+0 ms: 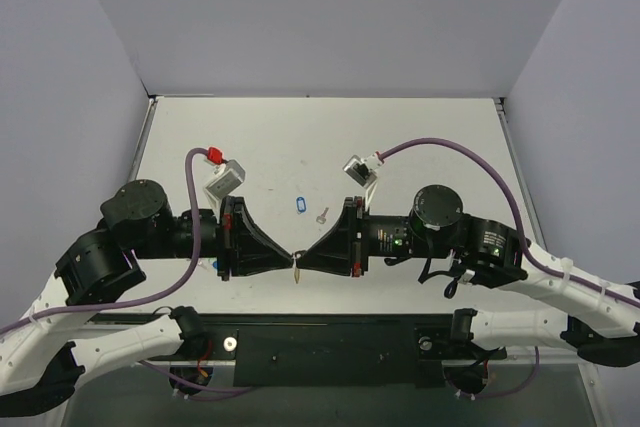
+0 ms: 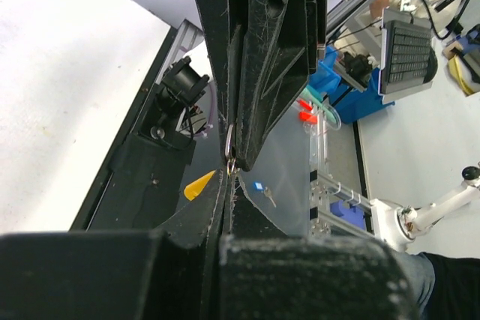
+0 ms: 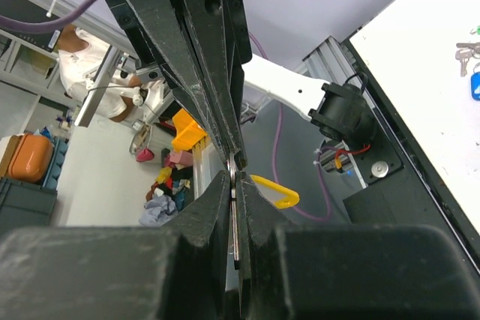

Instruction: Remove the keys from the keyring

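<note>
Left end effector (image 2: 227,176): nearest the lens, pressed together. It reaches in from 9 o'clock, and its tips nip the thin metal loop (image 2: 231,149) of the keyring (image 2: 199,185).
Right end effector (image 3: 234,182): also pressed together. It comes in from 3 o'clock and meets my left one tip to tip. A silver sliver sits edge-on between its fingers; I cannot tell whether it is loop wire or a key.
Keyring position: in the air over the near edge of the desk (image 1: 420,137), at its 6 o'clock. The yellow tag dangles free below the pinch.
Reason for the hold: two opposed grips on one small loop should, I judge, let me work the coil apart. Lifting it off the desk gives the tag room to hang.
Keys (image 1: 322,215): one lies loose on the desk, toward 12 o'clock from the pinch, just beside a blue tag (image 1: 303,205).
Progress: I judge at least one key is off. My fingers hide whether any hangs on the loop.
</note>
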Robot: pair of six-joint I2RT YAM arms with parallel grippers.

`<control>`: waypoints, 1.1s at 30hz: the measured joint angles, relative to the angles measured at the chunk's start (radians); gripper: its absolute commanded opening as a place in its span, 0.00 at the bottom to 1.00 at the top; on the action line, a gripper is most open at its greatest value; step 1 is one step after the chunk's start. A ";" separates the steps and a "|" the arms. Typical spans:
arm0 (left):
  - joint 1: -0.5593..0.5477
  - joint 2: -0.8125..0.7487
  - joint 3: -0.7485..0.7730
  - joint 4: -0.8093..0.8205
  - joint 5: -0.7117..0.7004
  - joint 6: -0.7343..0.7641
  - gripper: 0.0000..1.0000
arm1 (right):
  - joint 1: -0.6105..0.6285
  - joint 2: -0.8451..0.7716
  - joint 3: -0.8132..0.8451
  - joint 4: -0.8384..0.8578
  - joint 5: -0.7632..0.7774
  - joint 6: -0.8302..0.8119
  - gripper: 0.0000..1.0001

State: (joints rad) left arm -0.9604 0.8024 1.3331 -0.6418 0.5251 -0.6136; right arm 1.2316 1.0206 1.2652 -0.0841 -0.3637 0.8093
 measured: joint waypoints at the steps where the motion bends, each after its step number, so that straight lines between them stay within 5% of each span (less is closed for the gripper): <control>1: 0.000 0.005 0.006 -0.015 0.004 0.007 0.00 | 0.002 0.003 0.002 -0.009 0.000 -0.004 0.00; 23: -0.001 0.065 0.072 -0.221 0.047 0.106 0.00 | 0.053 0.063 0.052 -0.144 0.013 -0.066 0.00; 33: -0.001 0.008 0.011 -0.146 -0.003 0.064 0.00 | 0.054 0.064 0.052 -0.130 0.045 -0.075 0.00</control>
State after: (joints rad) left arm -0.9615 0.8104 1.3441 -0.7879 0.5217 -0.5499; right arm 1.2858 1.0843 1.3170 -0.2142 -0.3183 0.7341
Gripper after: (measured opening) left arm 0.018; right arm 0.008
